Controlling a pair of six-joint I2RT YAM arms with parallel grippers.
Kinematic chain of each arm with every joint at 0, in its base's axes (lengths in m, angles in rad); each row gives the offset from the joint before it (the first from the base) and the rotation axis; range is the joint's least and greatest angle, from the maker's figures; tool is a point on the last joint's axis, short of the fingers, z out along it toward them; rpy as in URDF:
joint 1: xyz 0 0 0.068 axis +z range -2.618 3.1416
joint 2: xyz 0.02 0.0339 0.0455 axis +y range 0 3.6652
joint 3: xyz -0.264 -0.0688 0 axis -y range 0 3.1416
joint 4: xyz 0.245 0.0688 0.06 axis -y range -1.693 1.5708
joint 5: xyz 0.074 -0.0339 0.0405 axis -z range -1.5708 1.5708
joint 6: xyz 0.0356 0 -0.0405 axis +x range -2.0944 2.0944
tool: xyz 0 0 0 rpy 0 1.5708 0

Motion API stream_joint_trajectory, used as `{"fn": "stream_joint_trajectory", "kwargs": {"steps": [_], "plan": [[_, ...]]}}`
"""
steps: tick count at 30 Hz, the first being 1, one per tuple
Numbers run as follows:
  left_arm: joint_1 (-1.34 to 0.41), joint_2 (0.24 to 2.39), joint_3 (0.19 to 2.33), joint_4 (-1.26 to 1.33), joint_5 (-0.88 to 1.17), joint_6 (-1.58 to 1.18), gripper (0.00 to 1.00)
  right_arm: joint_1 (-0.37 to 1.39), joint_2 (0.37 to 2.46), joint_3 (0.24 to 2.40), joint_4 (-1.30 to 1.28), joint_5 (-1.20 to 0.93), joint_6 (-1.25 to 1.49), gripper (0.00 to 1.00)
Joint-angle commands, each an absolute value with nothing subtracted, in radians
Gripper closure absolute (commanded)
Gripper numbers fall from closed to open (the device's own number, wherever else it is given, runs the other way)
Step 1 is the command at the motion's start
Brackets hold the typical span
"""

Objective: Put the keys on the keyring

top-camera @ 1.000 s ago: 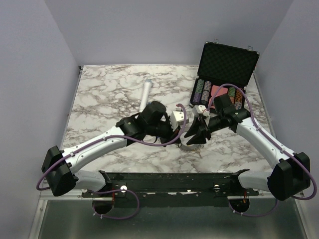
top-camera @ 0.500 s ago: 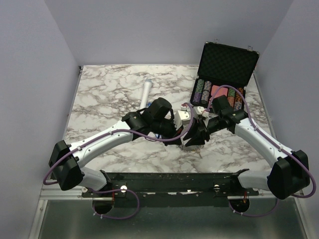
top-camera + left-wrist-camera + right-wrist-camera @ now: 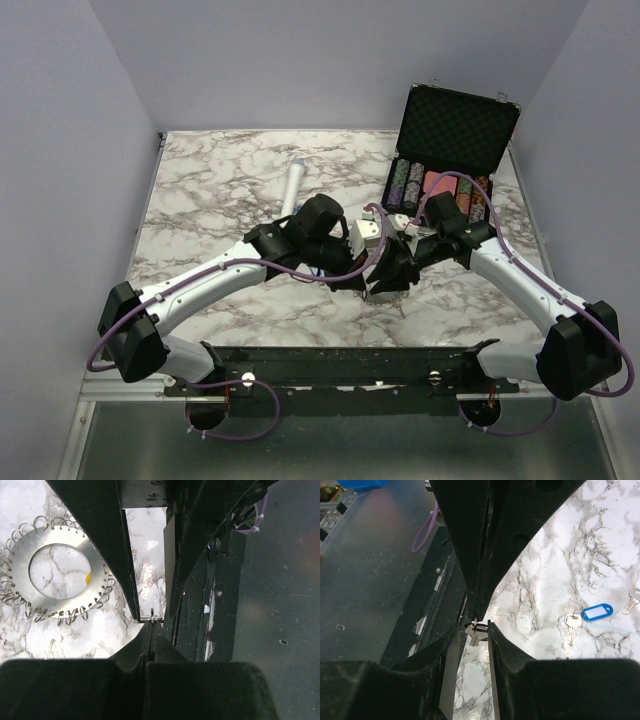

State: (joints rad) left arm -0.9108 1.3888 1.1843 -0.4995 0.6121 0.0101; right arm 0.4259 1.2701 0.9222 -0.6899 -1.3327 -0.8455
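Note:
In the left wrist view the keyring [image 3: 62, 570], a flat grey ring with wire loops round its rim, lies on the marble at upper left. My left gripper [image 3: 151, 625] is shut, pinching a small wire ring [image 3: 151, 614] at its tips. That ring hangs through the head of a bare metal key [image 3: 476, 630]. My right gripper [image 3: 477, 627] is closing round that key, and the head fills the narrow gap between its fingers. Both grippers meet tip to tip above the table [image 3: 375, 278]. A key with a blue tag [image 3: 595, 612] lies on the marble to the left of the grippers.
An open black case of poker chips [image 3: 450, 140] stands at the back right. A white cylinder [image 3: 292, 190] lies at the back centre. Another loose key [image 3: 632, 597] lies past the blue tag. The table's dark front rail [image 3: 350, 365] runs close below the grippers.
The left gripper has barely moved, keeping its shut tips against the right gripper. The right jaws have narrowed round the key.

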Motion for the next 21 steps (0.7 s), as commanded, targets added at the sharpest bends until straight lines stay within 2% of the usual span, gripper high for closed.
{"fn": "stream_joint_trajectory", "kwargs": {"steps": [1, 8, 12, 18, 20, 21], "plan": [[-0.905, 1.399, 1.203, -0.472, 0.652, -0.023, 1.0, 0.434, 1.279, 0.907, -0.664, -1.362, -0.836, 0.67], [-0.9, 1.399, 1.201, -0.476, 0.647, -0.025, 1.0, 0.436, 1.281, 0.91, -0.664, -1.35, -0.833, 0.83], [-0.894, 1.393, 1.198, -0.469, 0.637, -0.031, 1.0, 0.436, 1.281, 0.917, -0.678, -1.356, -0.836, 0.97], [-0.871, 1.332, 1.134, -0.361, 0.586, -0.109, 1.0, 0.436, 1.284, 0.948, -0.698, -1.339, -0.809, 1.0], [-0.858, 1.283, 1.074, -0.287, 0.574, -0.141, 0.91, 0.436, 1.284, 0.956, -0.696, -1.328, -0.796, 1.0], [-0.854, 1.255, 1.045, -0.255, 0.562, -0.161, 0.81, 0.437, 1.284, 0.956, -0.692, -1.324, -0.789, 1.0]]}}
